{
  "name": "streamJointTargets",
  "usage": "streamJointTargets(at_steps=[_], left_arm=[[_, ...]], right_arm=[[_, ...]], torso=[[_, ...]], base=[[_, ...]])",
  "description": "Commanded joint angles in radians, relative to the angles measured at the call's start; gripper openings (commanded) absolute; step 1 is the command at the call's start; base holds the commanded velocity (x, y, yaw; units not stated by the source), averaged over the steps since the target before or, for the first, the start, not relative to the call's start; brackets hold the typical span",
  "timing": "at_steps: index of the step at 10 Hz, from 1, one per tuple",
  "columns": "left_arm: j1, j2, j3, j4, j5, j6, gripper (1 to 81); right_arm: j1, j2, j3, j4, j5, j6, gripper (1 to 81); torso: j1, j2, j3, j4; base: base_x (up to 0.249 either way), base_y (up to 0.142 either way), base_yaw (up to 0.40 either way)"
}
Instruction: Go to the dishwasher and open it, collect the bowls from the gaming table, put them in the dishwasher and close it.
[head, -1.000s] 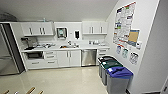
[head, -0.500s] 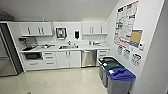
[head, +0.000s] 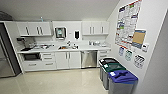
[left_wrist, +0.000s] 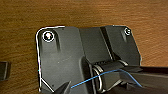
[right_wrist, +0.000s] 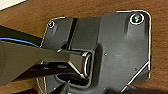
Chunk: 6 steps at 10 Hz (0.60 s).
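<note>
Kitchenette straight ahead. Dishwasher (head: 88, 59) sits under the counter (head: 62, 49) run, right of the white double cabinet doors (head: 68, 60), door closed flush with the cabinet fronts. Steel fridge (head: 5, 62) at the left edge of the head view. Three bins along the right wall: black-lidded (head: 108, 65) nearest the dishwasher, green-lidded (head: 113, 72) in the middle, blue-lidded (head: 122, 82) closest to the camera. Bins narrow the approach on the right; pale floor (head: 55, 82) between fridge and bins is open up to the dishwasher front. Posters (head: 127, 22) on the right wall. Both wrist views look down on brown wood-grain surface; can't tell whether either hand is apart or together.
</note>
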<state>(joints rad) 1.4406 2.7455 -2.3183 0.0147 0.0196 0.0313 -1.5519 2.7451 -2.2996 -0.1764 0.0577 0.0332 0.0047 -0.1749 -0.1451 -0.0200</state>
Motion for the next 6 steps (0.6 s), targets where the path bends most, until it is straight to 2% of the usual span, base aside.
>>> streamJointTargets(at_steps=[1, 6], left_arm=[[-0.064, -0.016, 0.01, -0.002, 0.046, 0.01, 81.1], [-0.064, -0.016, 0.01, -0.002, 0.046, 0.01, 81.1]], right_arm=[[0.045, -0.02, 0.01, -0.009, -0.045, -0.006, 81.1], [0.051, -0.022, 0.01, -0.008, -0.047, -0.006, 81.1]], torso=[[0.0, 0.0, 0.0, 0.0], [0.0, 0.0, 0.0, 0.0]], base=[[0.144, 0.0, 0.0], [0.144, 0.0, 0.0]])
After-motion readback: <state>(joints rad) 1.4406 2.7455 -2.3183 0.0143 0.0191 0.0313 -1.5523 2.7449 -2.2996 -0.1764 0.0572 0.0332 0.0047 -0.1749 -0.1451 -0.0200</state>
